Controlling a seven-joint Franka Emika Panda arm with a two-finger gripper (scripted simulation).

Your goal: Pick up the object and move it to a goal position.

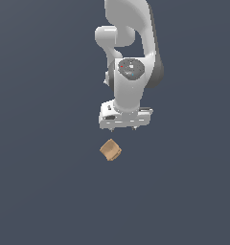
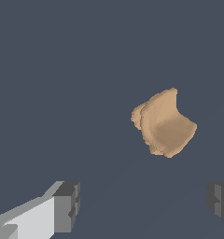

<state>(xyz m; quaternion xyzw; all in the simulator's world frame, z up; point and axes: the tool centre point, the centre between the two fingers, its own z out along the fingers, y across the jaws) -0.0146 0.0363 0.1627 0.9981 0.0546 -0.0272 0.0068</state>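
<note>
The object [image 1: 110,150] is a small tan-brown blocky piece lying on the dark floor, in front of and below the white arm's hand in the exterior view. In the wrist view the object [image 2: 164,123] shows a curved, ridged face and lies apart from the fingers. My gripper [image 1: 123,128] hangs above it, slightly toward the exterior view's right, not touching it. The gripper [image 2: 144,205] is open, its two grey fingertips [image 2: 67,205] wide apart with nothing between them.
The white arm [image 1: 131,52] rises behind the object. Plain dark grey-blue floor [image 1: 40,191] surrounds everything, with no other objects in view.
</note>
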